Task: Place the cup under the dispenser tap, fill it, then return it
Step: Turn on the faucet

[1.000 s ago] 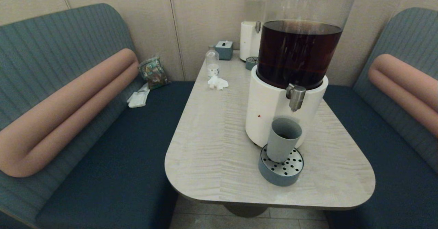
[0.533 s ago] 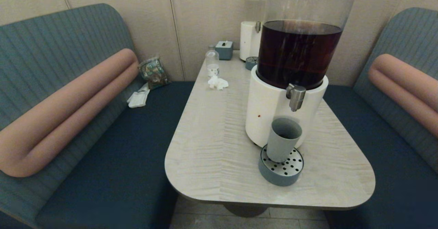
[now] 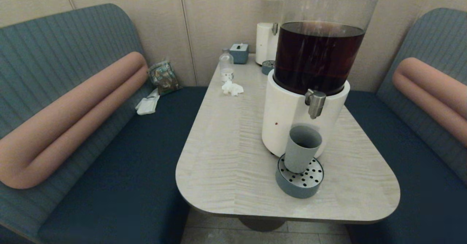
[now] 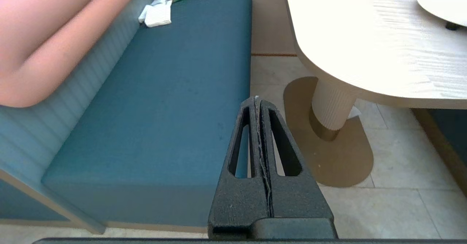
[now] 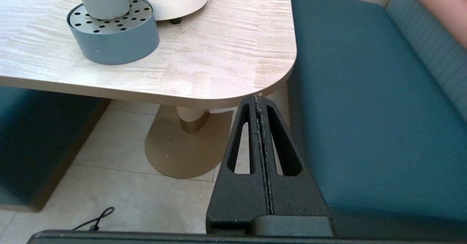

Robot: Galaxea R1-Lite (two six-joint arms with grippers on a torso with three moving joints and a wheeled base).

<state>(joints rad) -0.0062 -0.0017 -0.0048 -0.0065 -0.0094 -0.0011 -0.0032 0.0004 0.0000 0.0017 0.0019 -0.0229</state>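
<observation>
Both your grippers sit low off the table, the left gripper [image 4: 258, 101] and right gripper [image 5: 258, 98] each pressed together, holding nothing; approach level and grip the matte tapered cup [image 3: 302, 147] mid-wall, since it stands upright on the perforated steel drip tray [image 3: 300, 184], just below the brushed-steel dispenser tap [image 3: 315, 103]

Head view: dim, soft even light
Glare: desk [image 4: 365, 36] is washed out in the left wrist view
Blur: none is seen
</observation>
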